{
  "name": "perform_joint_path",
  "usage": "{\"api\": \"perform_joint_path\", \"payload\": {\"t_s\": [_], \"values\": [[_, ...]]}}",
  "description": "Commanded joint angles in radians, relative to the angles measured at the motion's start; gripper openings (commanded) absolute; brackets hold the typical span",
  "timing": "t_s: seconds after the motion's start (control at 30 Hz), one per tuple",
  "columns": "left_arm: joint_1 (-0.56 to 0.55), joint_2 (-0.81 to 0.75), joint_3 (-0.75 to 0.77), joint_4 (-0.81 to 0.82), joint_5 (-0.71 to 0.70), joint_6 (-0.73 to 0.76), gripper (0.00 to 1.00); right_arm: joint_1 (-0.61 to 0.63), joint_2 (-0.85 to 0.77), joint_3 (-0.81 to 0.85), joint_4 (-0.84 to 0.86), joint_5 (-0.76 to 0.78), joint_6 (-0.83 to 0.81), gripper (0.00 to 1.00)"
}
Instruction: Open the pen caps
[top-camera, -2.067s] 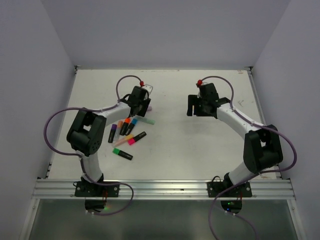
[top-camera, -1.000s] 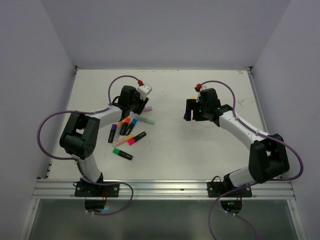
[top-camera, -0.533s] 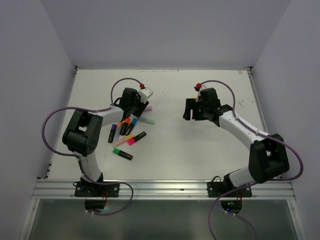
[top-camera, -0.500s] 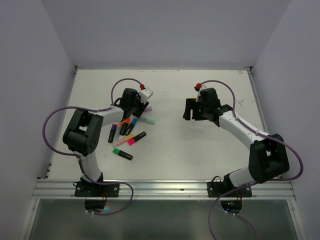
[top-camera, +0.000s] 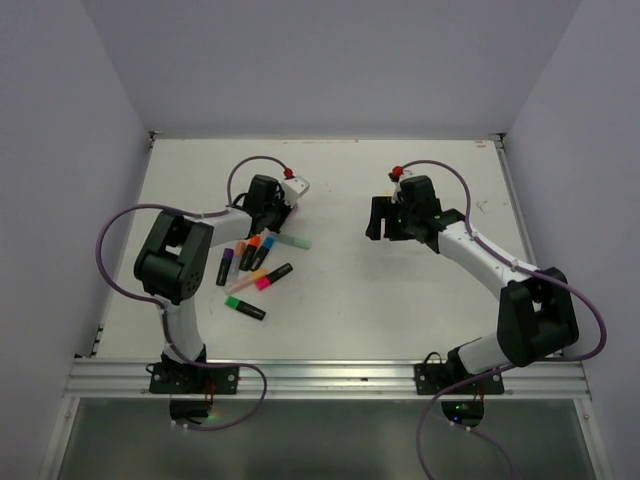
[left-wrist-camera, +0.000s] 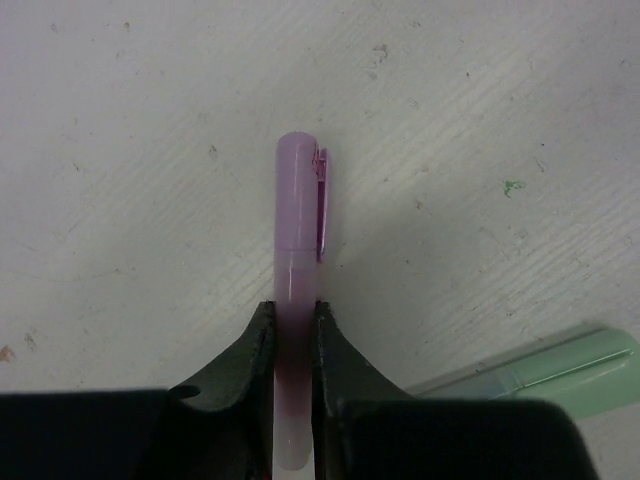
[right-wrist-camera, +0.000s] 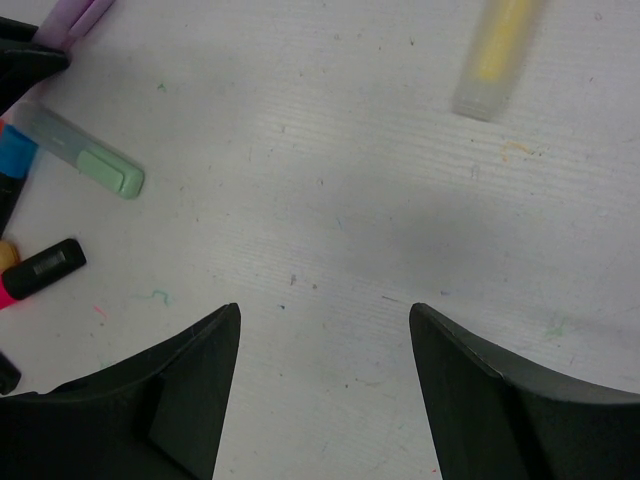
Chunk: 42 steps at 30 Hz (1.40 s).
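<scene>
A pastel purple pen (left-wrist-camera: 297, 250) lies on the white table (left-wrist-camera: 150, 150), its barrel pinched between the fingers of my left gripper (left-wrist-camera: 294, 320), which is shut on it. Its purple cap (left-wrist-camera: 299, 190), with a clip on the right side, points away from the jaws and is still on. In the top view the left gripper (top-camera: 272, 205) sits low at the far end of the pen cluster (top-camera: 250, 265). My right gripper (right-wrist-camera: 325, 315) hovers open over bare table with nothing between its fingers; in the top view it (top-camera: 375, 220) is right of centre.
A mint pen (left-wrist-camera: 560, 370) lies just right of the left gripper and also shows in the right wrist view (right-wrist-camera: 85, 155). A yellow pen (right-wrist-camera: 495, 55) lies beyond the right gripper. Black-barrelled pens with neon ends (top-camera: 272, 276) and a green-capped one (top-camera: 245, 308) lie nearer the left base.
The left jaws have closed onto the purple pen, and the left wrist has shifted slightly. The right arm has held still over the last half second.
</scene>
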Motion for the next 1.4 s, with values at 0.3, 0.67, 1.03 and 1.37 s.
{"api": "perform_joint_path", "payload": {"t_s": [0.3,0.67,1.03,1.37], "values": [[0.002,-0.187,-0.059,0.016,0.016,-0.126,0.0,0.018,0.067,0.079,0.013,-0.037,0.063,0.72],[-0.063,-0.375,-0.142,0.236,0.473,-0.472,0.0,0.027,0.115,0.059,0.298,-0.35,0.261,0.7],[-0.067,-0.278,-0.331,0.891,0.869,-0.942,0.0,0.026,0.017,-0.082,0.616,-0.416,0.348,0.66],[-0.067,-0.247,-0.331,0.935,0.826,-0.989,0.0,0.026,-0.08,-0.136,0.591,-0.404,0.35,0.63]]}}
